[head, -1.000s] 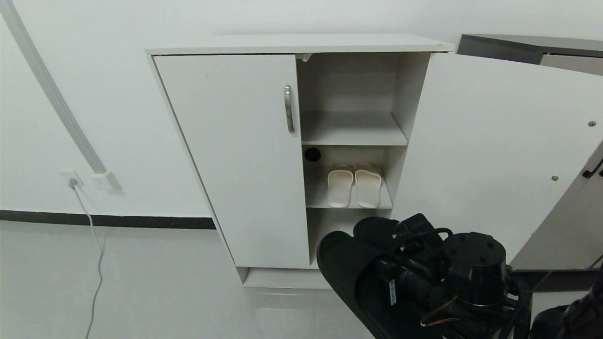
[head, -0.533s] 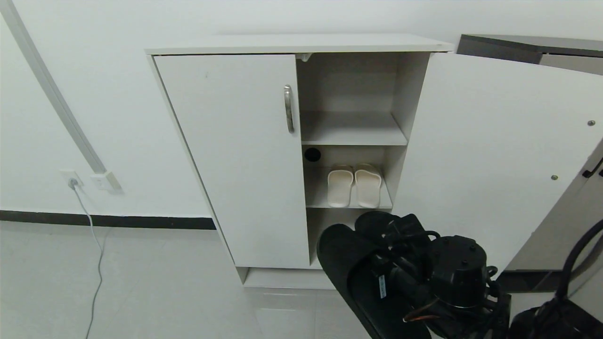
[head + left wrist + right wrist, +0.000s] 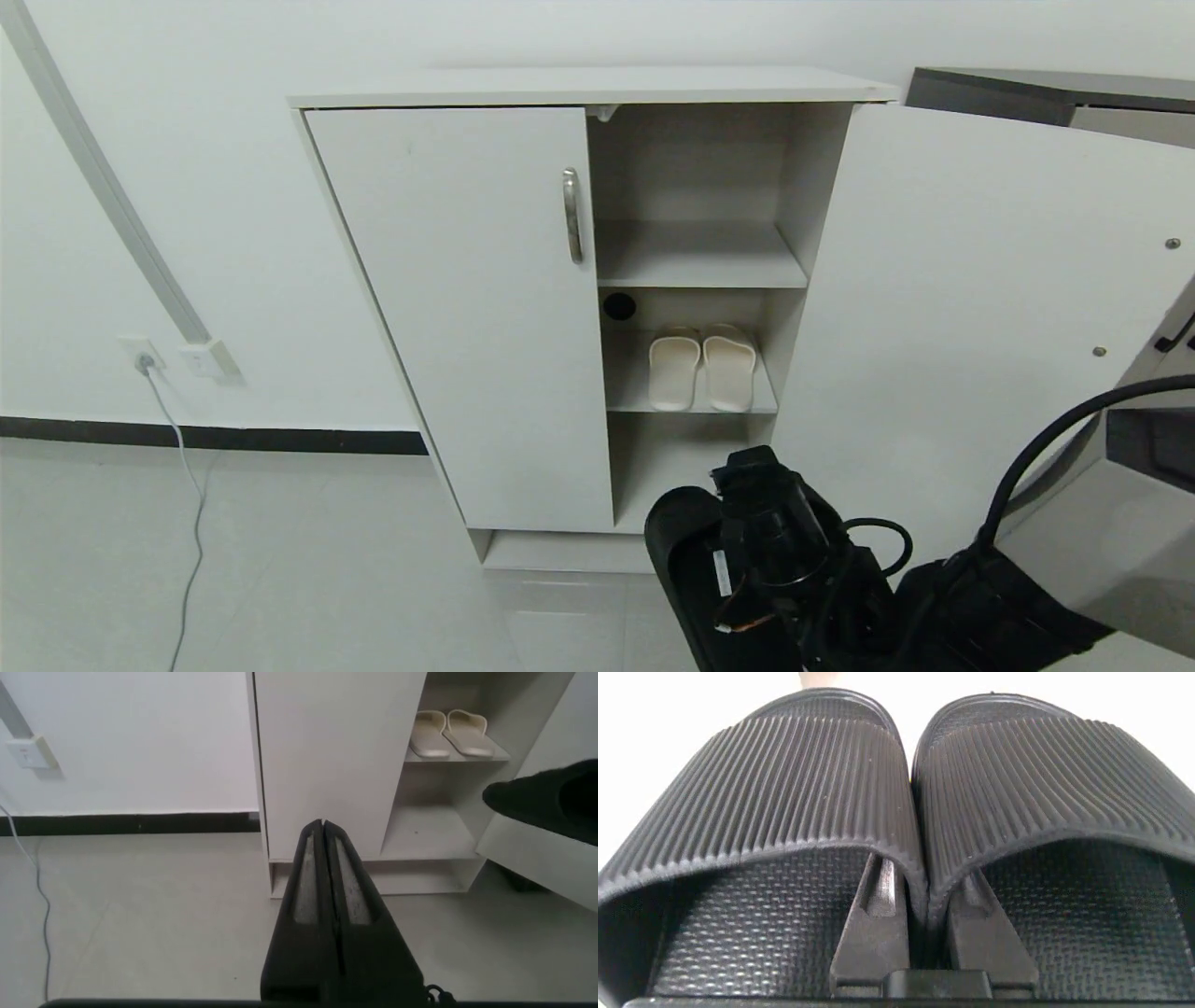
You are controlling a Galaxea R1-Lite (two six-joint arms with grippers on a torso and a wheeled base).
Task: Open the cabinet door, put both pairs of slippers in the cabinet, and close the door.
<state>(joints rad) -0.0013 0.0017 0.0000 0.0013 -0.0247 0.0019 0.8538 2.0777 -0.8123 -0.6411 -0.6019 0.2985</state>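
Note:
The white cabinet (image 3: 448, 280) has its left door closed and its right door (image 3: 980, 299) swung wide open. A pair of white slippers (image 3: 702, 367) lies on the middle shelf, also seen as white slippers (image 3: 453, 733) from the left wrist. A pair of black slippers (image 3: 680, 551) hangs low in front of the open half, near the bottom compartment (image 3: 672, 467). My right gripper (image 3: 924, 915) is shut on the black slippers (image 3: 813, 784), pinching their inner edges together. My left gripper (image 3: 322, 882) is shut with nothing in it, above the floor in front of the closed door.
A wall socket (image 3: 145, 359) with a cable (image 3: 191, 523) running down to the floor sits left of the cabinet. A grey unit (image 3: 1055, 98) stands behind the open door. The tiled floor (image 3: 280, 560) lies bare before the closed door.
My right arm has dropped lower with the black slippers, which now hang nearer the floor in front of the bottom compartment. The cabinet and white slippers have not moved.

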